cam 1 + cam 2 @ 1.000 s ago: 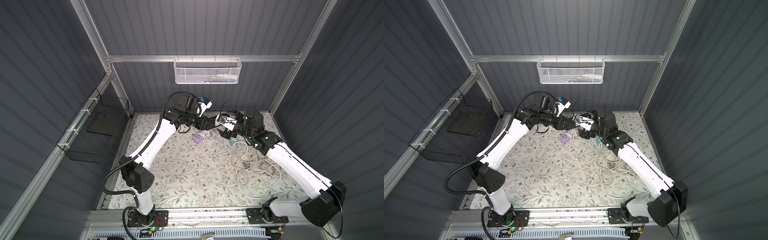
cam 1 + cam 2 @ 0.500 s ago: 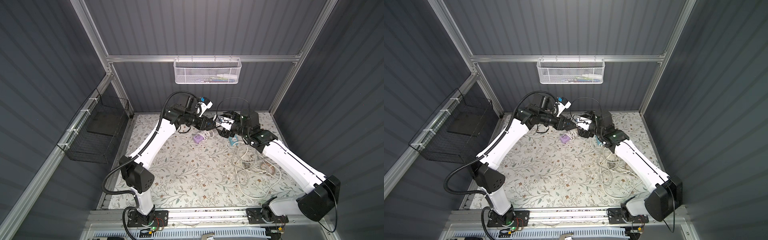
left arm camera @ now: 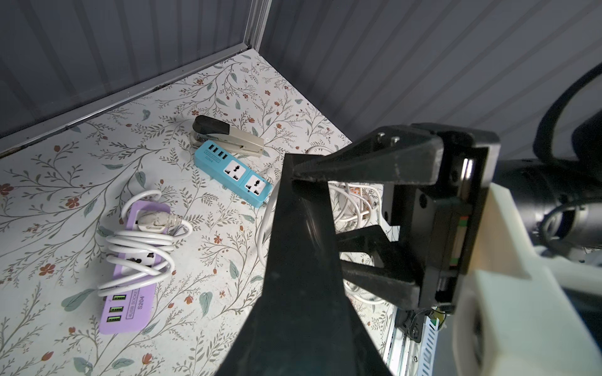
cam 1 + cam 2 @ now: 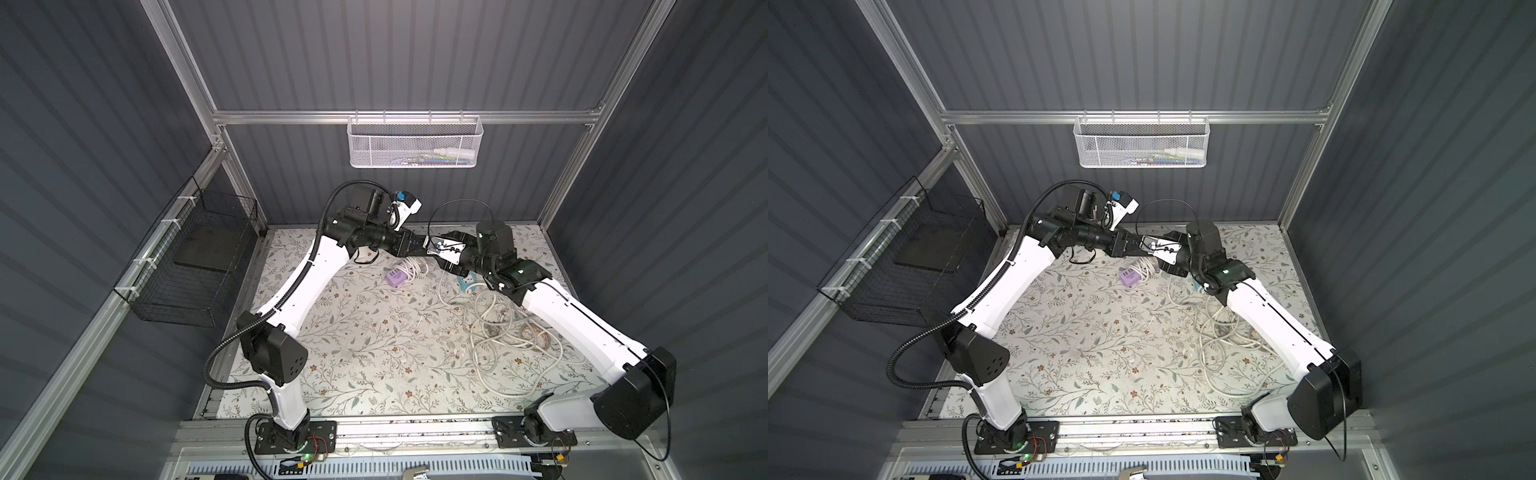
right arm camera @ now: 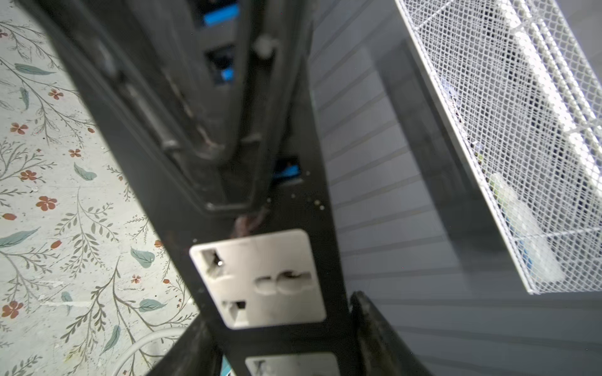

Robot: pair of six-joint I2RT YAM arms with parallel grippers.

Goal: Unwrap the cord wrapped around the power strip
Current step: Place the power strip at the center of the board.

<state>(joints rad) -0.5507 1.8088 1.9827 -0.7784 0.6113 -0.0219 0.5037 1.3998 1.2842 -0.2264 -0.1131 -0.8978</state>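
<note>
Stapler; mesh basket, contents unclear

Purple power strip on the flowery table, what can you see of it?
The flat purple plastic power strip lies face up on the flower-patterned table. Three green USB ports sit at one end beside the print "4USB SOCKET S204". A white cord loops around its middle several times, and the white plug rests on its other end. No gripper touches it.

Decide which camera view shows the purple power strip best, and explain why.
The left wrist view: the purple power strip lies whole and close, its white cord visibly looped around it. In both top views the purple power strip is only a small distant patch. The right wrist view misses it.
</note>
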